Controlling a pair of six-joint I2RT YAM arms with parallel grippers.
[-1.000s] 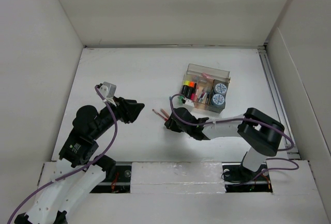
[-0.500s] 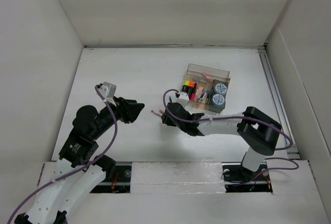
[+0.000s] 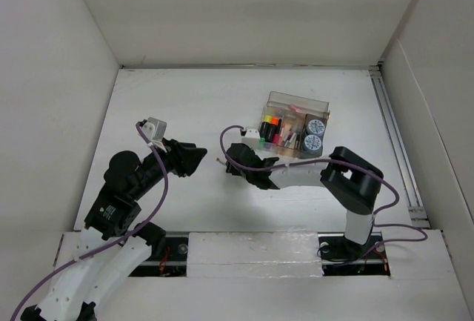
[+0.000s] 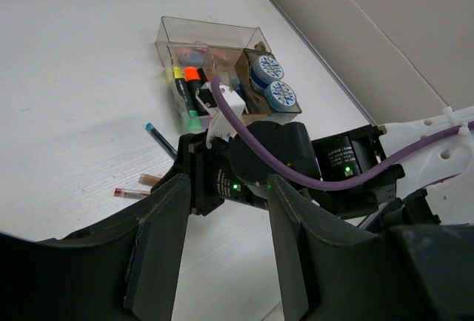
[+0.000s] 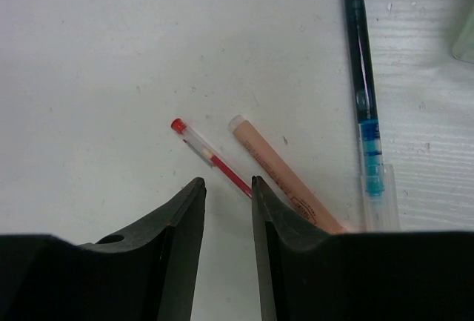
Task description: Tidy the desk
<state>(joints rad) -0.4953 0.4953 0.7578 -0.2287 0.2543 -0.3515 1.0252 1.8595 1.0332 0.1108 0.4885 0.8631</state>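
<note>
The white desk (image 3: pixel 178 102) fills the top view. Three pens lie on it: a red pen (image 5: pixel 209 155), a tan pen (image 5: pixel 281 174) and a blue pen (image 5: pixel 364 84). My right gripper (image 5: pixel 227 184) is low over them, open by a narrow gap and empty, and the red pen runs under its right finger. In the top view my right gripper (image 3: pixel 230 166) covers most of the pens. My left gripper (image 3: pixel 195 156) is open and empty, just left of them. The left wrist view shows the red pen (image 4: pixel 130 193) and the blue pen (image 4: pixel 160 140).
A clear organizer box (image 3: pixel 296 130) stands right of the pens, with highlighters and two blue-topped rolls (image 3: pixel 314 134) in it; it also shows in the left wrist view (image 4: pixel 211 58). White panel walls bound the desk. A rail (image 3: pixel 392 136) runs along the right edge.
My right gripper has moved left and slightly away from the arm bases, coming over the pens. The left arm has not moved.
</note>
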